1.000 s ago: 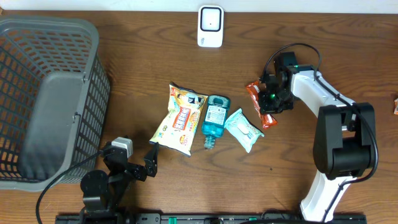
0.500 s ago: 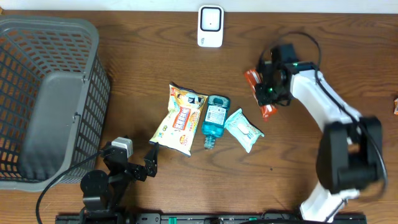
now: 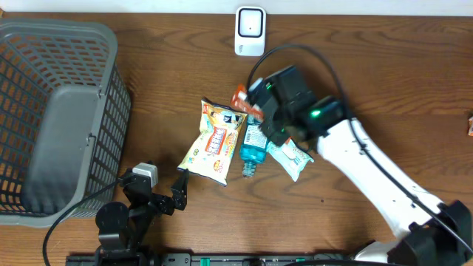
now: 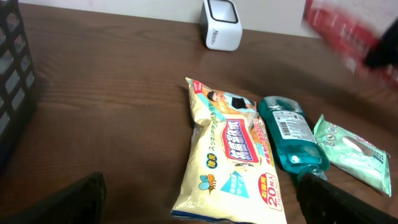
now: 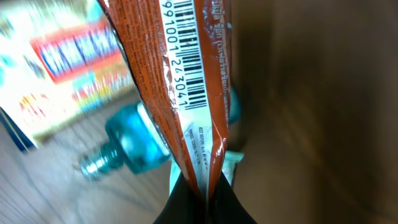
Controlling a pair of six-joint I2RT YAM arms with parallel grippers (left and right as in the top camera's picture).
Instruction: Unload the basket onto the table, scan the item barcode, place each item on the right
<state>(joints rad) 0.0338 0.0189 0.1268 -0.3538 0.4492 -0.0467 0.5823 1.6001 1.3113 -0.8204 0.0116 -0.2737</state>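
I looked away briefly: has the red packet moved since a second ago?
Yes. The red packet, held by the right tool, went left: from right of the teal bottle to over it.

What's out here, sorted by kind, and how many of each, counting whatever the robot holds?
Soft packets: 3 (yellow packet, pale green packet, red-brown packet, held)
Bottles: 1 (teal bottle)
Baskets: 1 (grey basket)
Scanners: 1 (white scanner)
Total: 6, plus an unidentifiable scrap

Scanner [image 3: 250, 31] behind bag [image 3: 213, 142], bottle [image 3: 255, 144] and wipes [image 3: 294, 159]
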